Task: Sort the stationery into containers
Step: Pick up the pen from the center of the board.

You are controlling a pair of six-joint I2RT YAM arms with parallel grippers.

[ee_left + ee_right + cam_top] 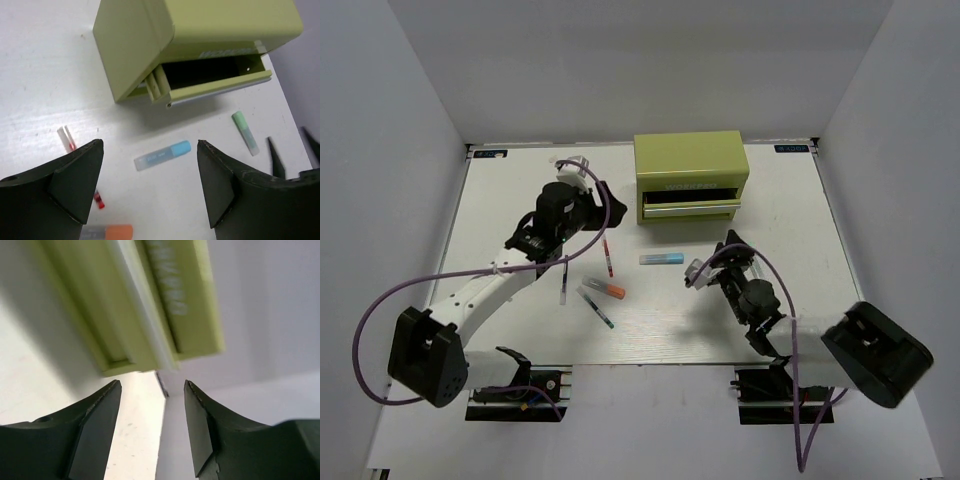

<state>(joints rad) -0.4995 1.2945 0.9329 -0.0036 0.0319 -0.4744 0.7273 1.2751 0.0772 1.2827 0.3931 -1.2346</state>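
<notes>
The olive-green box [690, 165] stands at the back of the table with one front drawer [691, 208] pulled out; its inside looks dark [210, 72]. A light-blue bar [661, 258] lies in front of it, also below my left jaws [162, 155]. A red-white pen [608, 257], an orange-capped marker [606, 290], a green-tipped pen [599, 309] and a pale pen [563, 286] lie left of centre. A green-capped marker [245, 132] lies near my right gripper [720, 258]. My left gripper [150, 185] hangs open above the table, holding nothing. The right gripper [152, 415] is open, facing the box front [165, 305].
White walls close in the table [520, 200] on the left, back and right. The right arm [770, 315] reaches in from the lower right and the left arm [490, 290] crosses the left half. A purple cable [590, 225] loops by the left wrist.
</notes>
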